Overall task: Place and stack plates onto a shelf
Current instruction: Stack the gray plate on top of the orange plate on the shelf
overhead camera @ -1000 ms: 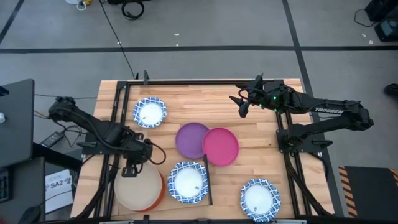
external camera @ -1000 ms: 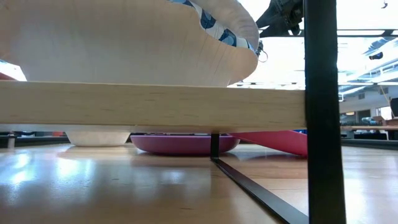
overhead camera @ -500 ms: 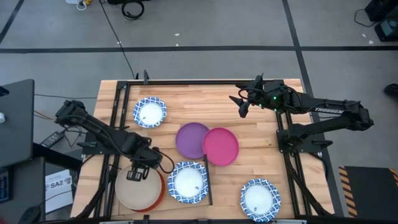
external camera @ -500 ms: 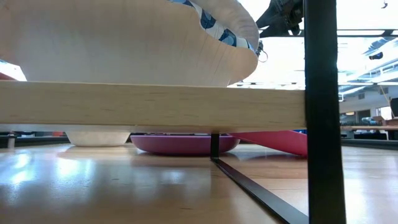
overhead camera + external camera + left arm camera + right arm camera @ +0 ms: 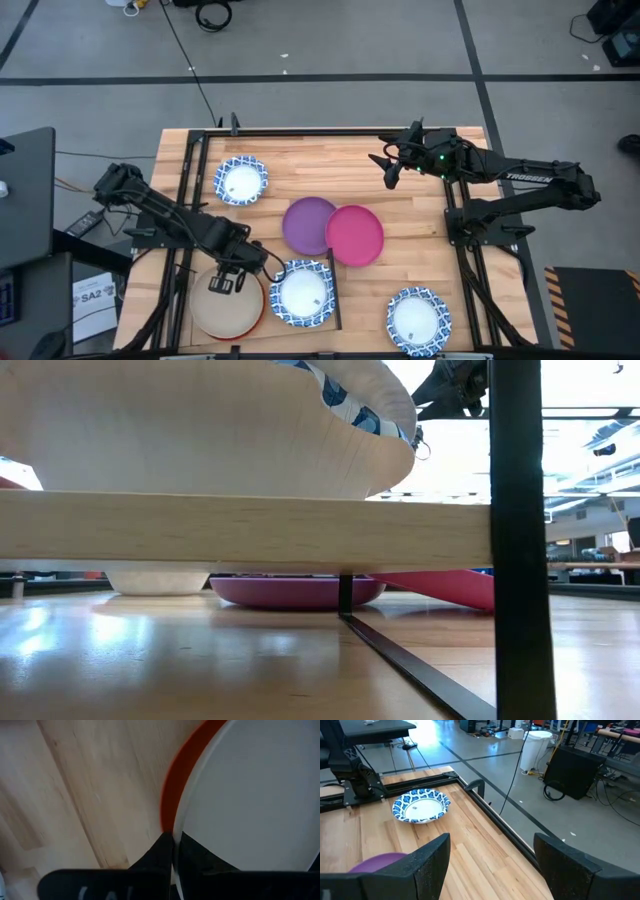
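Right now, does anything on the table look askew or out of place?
One thing: the magenta plate overlaps the purple plate, its edge riding on it, so it sits tilted rather than flat. The beige plate, gripped by the left gripper, sits off-centre on the orange plate. Nothing looks spilled or broken.

This is a robotics lab or workshop. The slatted wooden tabletop (image 5: 420,225) stands on a bare grey concrete floor (image 5: 330,40) crossed by dark taped lines. Loose black cables (image 5: 210,14) lie on the floor beyond the tabletop's far edge. Past that edge the right wrist view shows a white bin (image 5: 536,751), a black case (image 5: 580,770) with more cables beside it, and benches crowded with gear farther off.
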